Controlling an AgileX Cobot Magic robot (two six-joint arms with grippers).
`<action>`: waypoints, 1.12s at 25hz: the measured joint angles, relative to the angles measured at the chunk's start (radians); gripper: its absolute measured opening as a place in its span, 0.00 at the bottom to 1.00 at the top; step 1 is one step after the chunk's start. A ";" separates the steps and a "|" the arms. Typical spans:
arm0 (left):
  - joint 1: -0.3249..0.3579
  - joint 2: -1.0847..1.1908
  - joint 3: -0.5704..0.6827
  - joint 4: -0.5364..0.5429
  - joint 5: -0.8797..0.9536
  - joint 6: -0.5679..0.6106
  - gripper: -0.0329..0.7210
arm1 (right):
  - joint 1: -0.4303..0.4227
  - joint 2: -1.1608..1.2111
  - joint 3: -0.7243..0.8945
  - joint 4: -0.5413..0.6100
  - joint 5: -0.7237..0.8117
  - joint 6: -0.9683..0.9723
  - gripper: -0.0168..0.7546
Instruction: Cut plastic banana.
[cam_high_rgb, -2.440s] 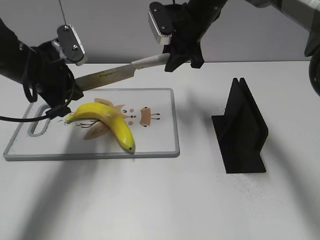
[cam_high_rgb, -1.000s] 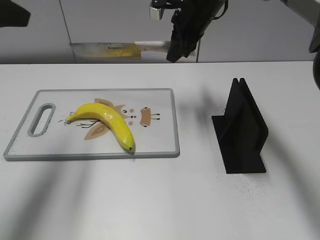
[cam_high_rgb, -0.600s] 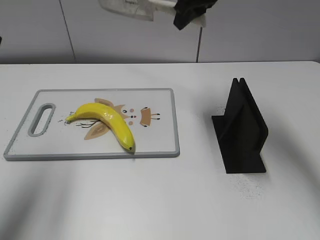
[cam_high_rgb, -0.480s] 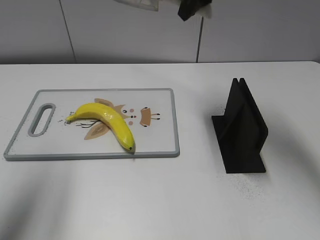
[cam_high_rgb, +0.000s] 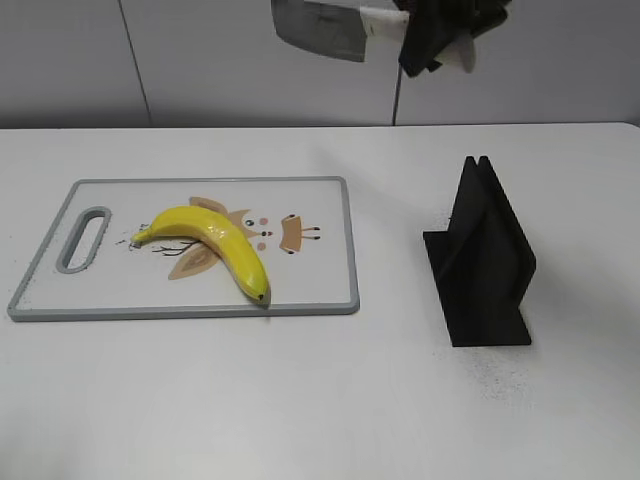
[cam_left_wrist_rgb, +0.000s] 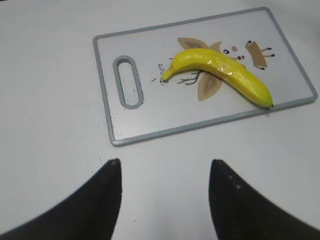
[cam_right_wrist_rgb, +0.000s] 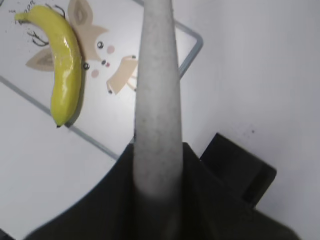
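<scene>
Right gripper (cam_high_rgb: 432, 40) clamps the knife (cam_high_rgb: 325, 25) high above the far table edge; left gripper (cam_left_wrist_rgb: 162, 200) hangs open, empty. Banana (cam_high_rgb: 210, 238) lies whole on the cutting board (cam_high_rgb: 330, 290); unpinned, it could roll under the blade.
</scene>
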 joint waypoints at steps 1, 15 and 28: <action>0.000 -0.053 0.031 0.000 0.011 -0.008 0.77 | 0.000 -0.031 0.047 0.000 0.000 0.004 0.23; 0.000 -0.623 0.230 0.022 0.239 -0.040 0.76 | 0.000 -0.425 0.581 -0.001 -0.152 0.095 0.23; 0.000 -0.737 0.323 0.020 0.135 -0.042 0.75 | 0.000 -0.703 0.931 0.000 -0.302 0.247 0.23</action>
